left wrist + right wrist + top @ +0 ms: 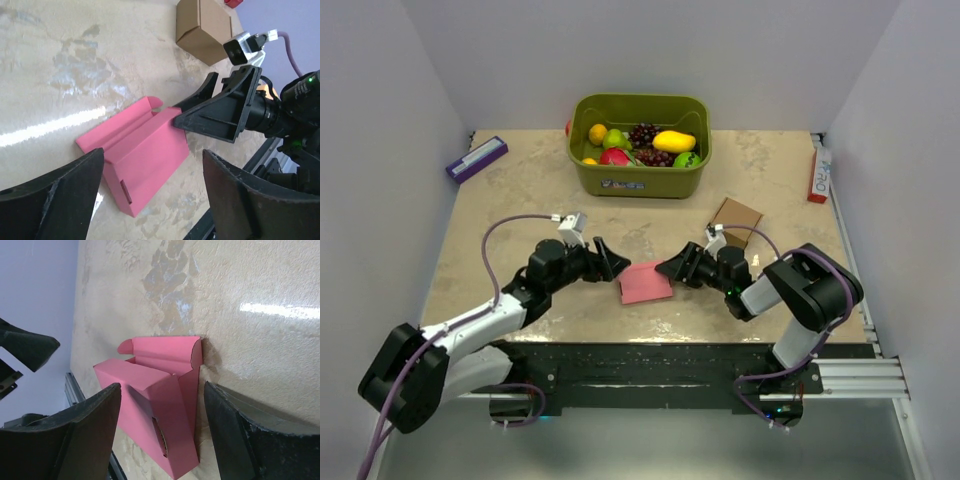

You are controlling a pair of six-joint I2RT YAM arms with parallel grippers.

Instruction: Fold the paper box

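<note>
**Status.** The paper box [645,283] lies flat on the table [520,200], directly between the two hands. It sits just ahead of the fingertips of the left hand [613,260]. On the opposite side, one finger of the right hand [672,268] appears to meet the box's edge. Both hands have their fingers spread wide apart, and neither is clamped on anything.

**Condition of the box.** The body is formed into a slim sleeve. In the right wrist view the end facing away from that hand is open, with its tuck flap and a rounded side ear not yet folded in.

**Step in hand.** This appears to be the interval between grips: the sleeve is shaped and the end closure remains to be done.

**Next move.**
1. One hand should steady the sleeve by its long sides without crushing the thin card.
2. The other hand should fold the ear inward, then tuck the flap.

Excess pressure is likely to flatten the sleeve.
</note>
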